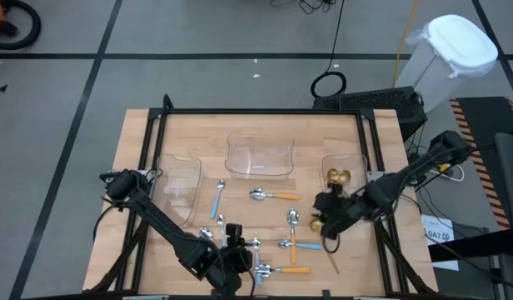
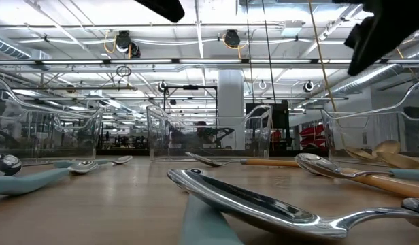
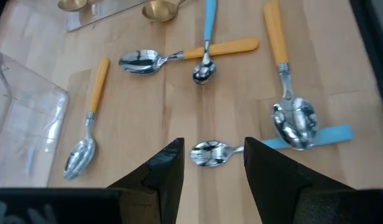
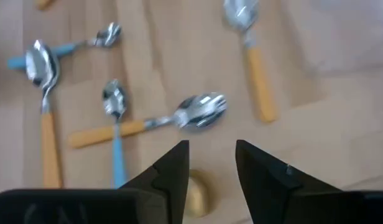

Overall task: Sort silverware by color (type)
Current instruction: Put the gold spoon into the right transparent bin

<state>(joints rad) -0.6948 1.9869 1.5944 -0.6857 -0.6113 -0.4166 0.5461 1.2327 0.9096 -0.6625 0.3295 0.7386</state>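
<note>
Several spoons lie flat on the wooden table (image 1: 240, 137): orange-handled ones (image 1: 273, 196) (image 3: 92, 118) and blue-handled ones (image 1: 217, 200). Gold spoons (image 1: 338, 177) lie in the right clear tray (image 1: 356, 162). My left gripper (image 3: 213, 162) (image 1: 246, 254) stands open near the table's front edge, and the bowl of a blue-handled spoon (image 3: 208, 154) shows between its fingers. That spoon's blue handle (image 3: 331, 135) runs under the bowl of an orange-handled spoon (image 3: 294, 121). My right gripper (image 4: 210, 158) (image 1: 321, 221) hovers open in front of the right tray, over a gold spoon bowl (image 4: 198, 193) on the table.
Clear trays stand at the left (image 1: 177, 187) and at the far middle (image 1: 258, 157). An orange-handled spoon and a blue-handled spoon lie crossed (image 3: 205, 56). A dark frame (image 1: 256, 112) runs round the tabletop. A white bin (image 1: 456, 50) stands beyond the table's far right corner.
</note>
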